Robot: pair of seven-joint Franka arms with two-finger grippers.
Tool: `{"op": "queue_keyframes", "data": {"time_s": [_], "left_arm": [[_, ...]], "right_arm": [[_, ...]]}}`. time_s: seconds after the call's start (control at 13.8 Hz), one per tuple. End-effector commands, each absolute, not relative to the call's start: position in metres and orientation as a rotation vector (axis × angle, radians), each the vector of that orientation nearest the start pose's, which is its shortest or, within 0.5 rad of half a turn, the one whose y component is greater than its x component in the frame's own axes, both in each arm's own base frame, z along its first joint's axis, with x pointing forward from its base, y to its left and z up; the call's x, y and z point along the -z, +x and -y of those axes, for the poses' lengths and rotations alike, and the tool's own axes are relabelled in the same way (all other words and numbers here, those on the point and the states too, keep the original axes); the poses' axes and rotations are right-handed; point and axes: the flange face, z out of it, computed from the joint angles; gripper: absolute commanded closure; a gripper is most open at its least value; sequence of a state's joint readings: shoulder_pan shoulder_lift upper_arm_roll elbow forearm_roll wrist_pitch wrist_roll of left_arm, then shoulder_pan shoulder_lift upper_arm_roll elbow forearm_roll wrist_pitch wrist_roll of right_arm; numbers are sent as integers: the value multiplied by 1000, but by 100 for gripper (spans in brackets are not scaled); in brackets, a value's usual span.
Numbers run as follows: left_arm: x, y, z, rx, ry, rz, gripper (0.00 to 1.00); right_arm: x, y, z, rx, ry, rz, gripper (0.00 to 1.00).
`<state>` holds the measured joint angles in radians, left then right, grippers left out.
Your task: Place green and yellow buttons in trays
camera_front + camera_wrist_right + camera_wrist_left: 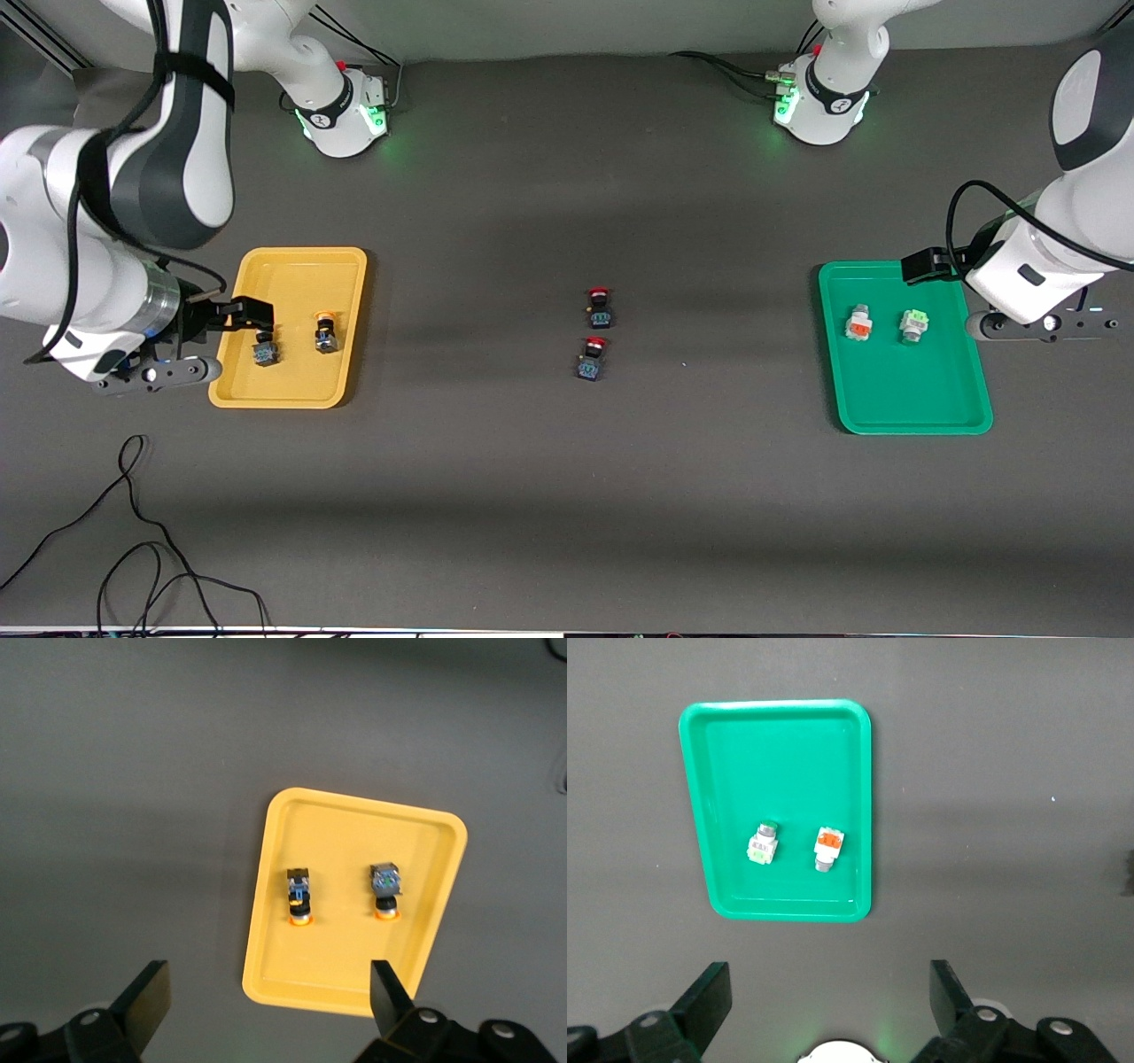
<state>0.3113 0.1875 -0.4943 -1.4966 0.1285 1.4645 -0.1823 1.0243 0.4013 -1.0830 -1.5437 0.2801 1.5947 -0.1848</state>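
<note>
The mustard yellow tray (297, 270) lies toward the right arm's end and holds two dark-bodied buttons with orange-yellow caps (265, 352) (326, 332). They also show in the right wrist view (299, 893) (385, 886) on the tray (354, 828). The bright green tray (904, 399) lies toward the left arm's end and holds the white button with a light green face (913, 324), which also shows in the left wrist view (763, 844). My right gripper (155, 372) (268, 1001) is open and empty, up beside the yellow tray. My left gripper (1041, 324) (830, 1005) is open and empty, up beside the green tray (780, 762).
A white button with an orange face (858, 322) (827, 847) lies in the green tray beside the green-faced one. Two dark-bodied buttons with red caps (601, 307) (592, 358) lie on the table's middle. Loose black cable (133, 532) lies near the front edge at the right arm's end.
</note>
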Motion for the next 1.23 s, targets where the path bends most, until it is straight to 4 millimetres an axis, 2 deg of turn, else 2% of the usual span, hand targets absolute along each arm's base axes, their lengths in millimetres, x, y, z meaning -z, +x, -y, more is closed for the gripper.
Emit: {"op": "queue_keyframes", "data": {"time_s": [0.0,0.07,0.22,0.29,0.36,0.58,0.72,0.94,1.16], "left_arm": [[-562,584,68,-246,-3054,-26,0],[-563,584,70,-235,-3060,-31,0],[-562,582,85,-229,-3037,-34,0],[-565,582,74,-227,-3033,-15,0],[-570,577,84,-210,-3024,-37,0],[-564,578,84,-219,-3011,-31,0],[-558,573,103,-252,-2991,-47,0],[-549,565,117,-309,-2977,-91,0],[-551,568,107,-311,-2980,-88,0]], "right_arm": [[-545,587,-85,-190,-3171,111,0],[-552,582,-78,-188,-3175,107,0],[-565,572,-62,-189,-3172,104,0],[-573,566,-52,-186,-3162,97,0],[-579,563,-39,-189,-3155,74,0],[-590,553,-8,-177,-3131,5,0],[-595,549,9,-163,-3126,-41,0],[-597,548,17,-149,-3128,-65,0],[-598,549,23,-139,-3128,-84,0]]}}
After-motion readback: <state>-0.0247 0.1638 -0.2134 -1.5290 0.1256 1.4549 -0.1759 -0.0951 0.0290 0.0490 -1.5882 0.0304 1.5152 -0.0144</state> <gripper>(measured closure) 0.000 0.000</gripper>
